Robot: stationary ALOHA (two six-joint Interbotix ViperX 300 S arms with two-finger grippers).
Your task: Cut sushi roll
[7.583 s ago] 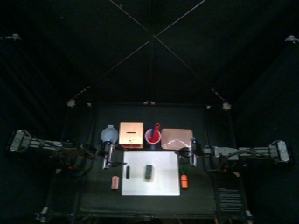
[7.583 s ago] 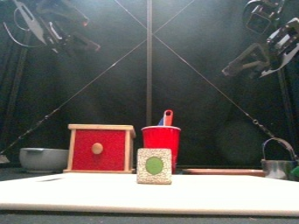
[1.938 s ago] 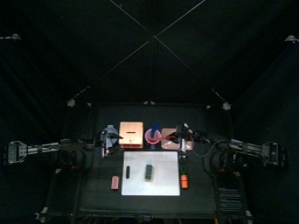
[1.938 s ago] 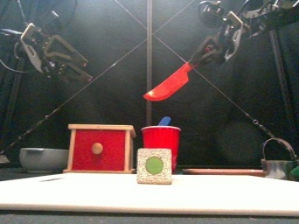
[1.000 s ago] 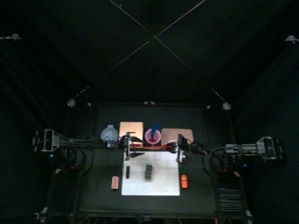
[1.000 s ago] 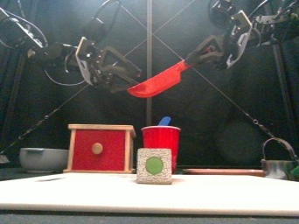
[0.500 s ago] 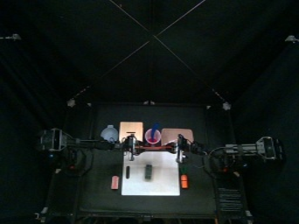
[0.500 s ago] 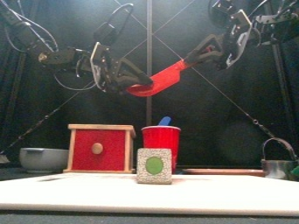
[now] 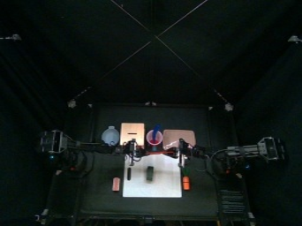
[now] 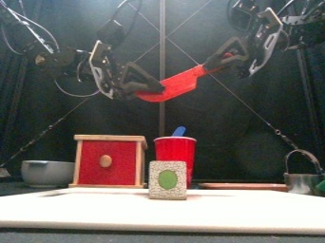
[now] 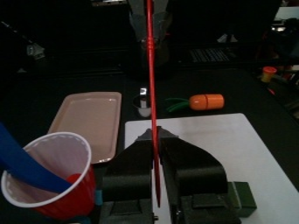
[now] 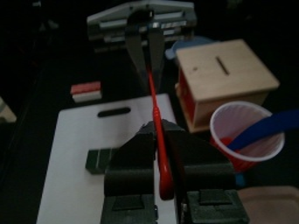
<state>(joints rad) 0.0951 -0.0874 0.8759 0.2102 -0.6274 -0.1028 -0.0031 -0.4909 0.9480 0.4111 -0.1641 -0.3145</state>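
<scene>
A red knife (image 10: 178, 84) hangs in the air above the table, held between both arms. My right gripper (image 10: 235, 59) is shut on its handle end. At the blade's other end, my left gripper (image 10: 133, 87) is shut on the thin blade (image 11: 152, 61), which runs edge-on between the jaws. The sushi roll (image 10: 166, 179) stands on the white board (image 10: 76, 211), showing a speckled end face with a green centre. From above it is a small dark chunk (image 9: 151, 173) below the knife (image 9: 154, 153). It also shows as a dark block (image 12: 103, 158) beside the right jaws.
Behind the board stand a wooden box with a red front (image 10: 106, 161), a red cup (image 10: 176, 157) with a blue tool in it, a grey bowl (image 10: 47, 172), a flat pink tray (image 11: 84, 118) and a metal cup (image 10: 302, 180). Orange-red oblong pieces (image 9: 116, 184) (image 9: 186, 183) flank the board.
My left gripper has moved right onto the blade's tip and its jaws have closed around it. The right gripper has kept hold of the handle; the knife has levelled slightly.
</scene>
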